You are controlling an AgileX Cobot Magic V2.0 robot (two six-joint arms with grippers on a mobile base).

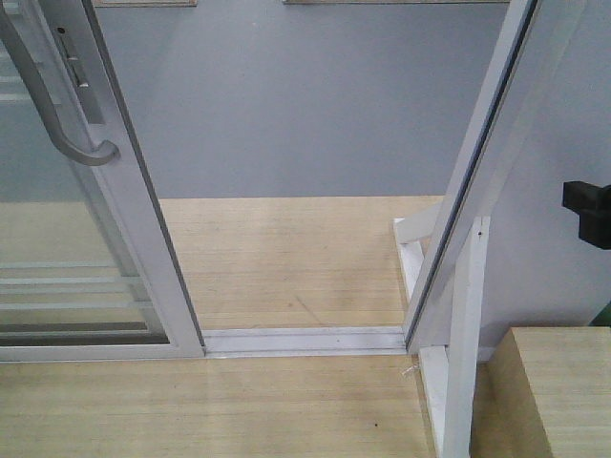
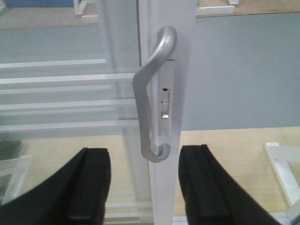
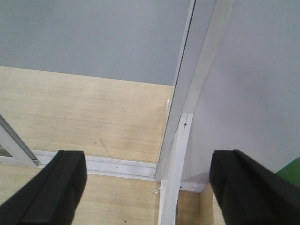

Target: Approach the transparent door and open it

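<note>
The transparent door [image 1: 143, 224] stands at the left in the front view, a glass panel in a white frame with thin white bars. Its curved grey handle [image 1: 81, 143] sits on the stile. Right of the stile is an open gap down to the floor track [image 1: 301, 341]. In the left wrist view the handle [image 2: 152, 93] is straight ahead. My left gripper [image 2: 146, 187] is open just below the handle's lower hook, its black fingers [image 2: 91, 187] either side of the door stile [image 2: 164, 197], not touching. My right gripper [image 3: 147, 187] is open wide over the wooden floor with nothing in it.
The fixed white frame post [image 1: 477, 191] leans at the right of the gap, with a grey wall panel [image 1: 554, 143] behind it. A black block [image 1: 590, 212] juts in at the right edge. A light wooden box [image 1: 558, 391] fills the bottom right corner. Wooden floor [image 1: 286, 258] leads to grey floor beyond.
</note>
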